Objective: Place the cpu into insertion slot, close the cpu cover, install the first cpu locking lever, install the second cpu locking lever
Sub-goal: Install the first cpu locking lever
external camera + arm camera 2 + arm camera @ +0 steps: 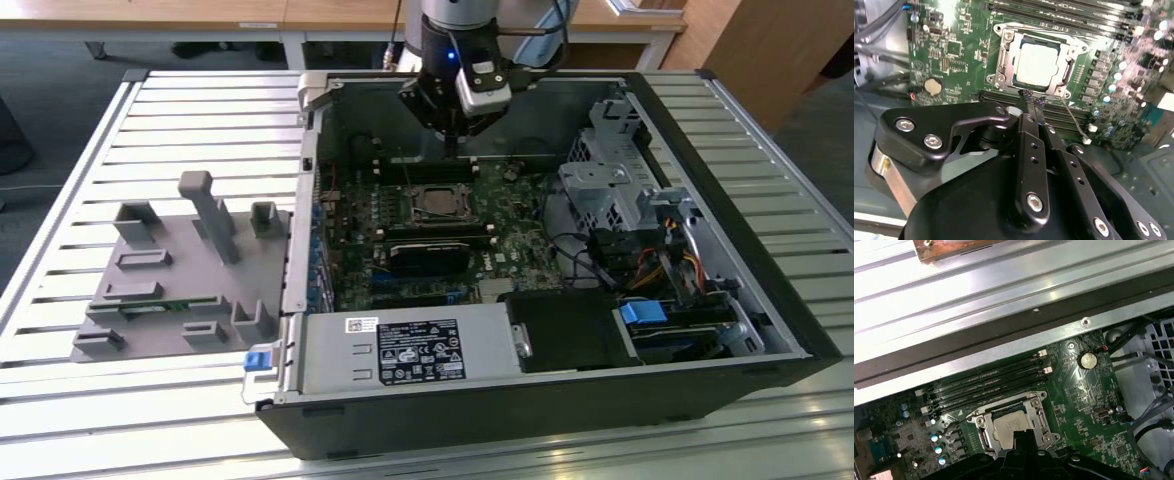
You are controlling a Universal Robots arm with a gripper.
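Note:
The cpu (pixel 1038 62) lies flat in the insertion slot (pixel 1029 39) on the green board; the exterior view shows that socket (pixel 437 203) in the middle of the open case. The silver cpu cover (pixel 1004 62) lies down around the chip as a frame, as the first wrist view also shows (pixel 1038 412). A thin wire locking lever (pixel 1074 120) sticks out from one corner of the socket, away from the frame. My gripper (pixel 1031 102) hangs just above the socket's edge, fingers shut with nothing between them. It shows from outside (pixel 454 150) behind the socket.
Long black memory slots (pixel 989 382) run beside the socket. The power-supply box (pixel 400 352) fills the case's front, and a drive cage (pixel 607 190) with cables lies on the exterior view's right. A grey fixture (pixel 174 270) lies on the slatted table on that view's left.

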